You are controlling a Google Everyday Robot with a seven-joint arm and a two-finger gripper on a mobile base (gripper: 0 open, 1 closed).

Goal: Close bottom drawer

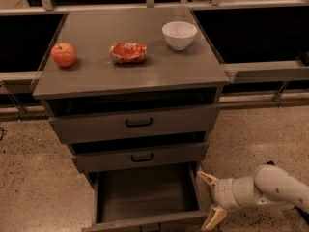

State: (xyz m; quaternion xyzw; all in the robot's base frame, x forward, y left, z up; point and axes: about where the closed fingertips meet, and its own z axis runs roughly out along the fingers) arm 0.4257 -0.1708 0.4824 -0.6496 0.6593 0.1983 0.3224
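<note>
Bottom drawer (145, 195) pulled out, pincer (208, 199) just outside its side wall, spread wide, holding nothing, apple (63, 54), red packet (128, 52), white bowl (179, 35) on tabletop (120, 79)

Bottom drawer (145, 199) pulled out, claw (210, 198) just beside its front corner, fingers spread

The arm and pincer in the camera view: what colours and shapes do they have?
The pincer, low on the right beside the open bottom drawer, has two tan, pointed fingers on a white, rounded wrist. The arm is white, thick and tubular, with a smooth rounded bend. No cables or markings show.
</note>
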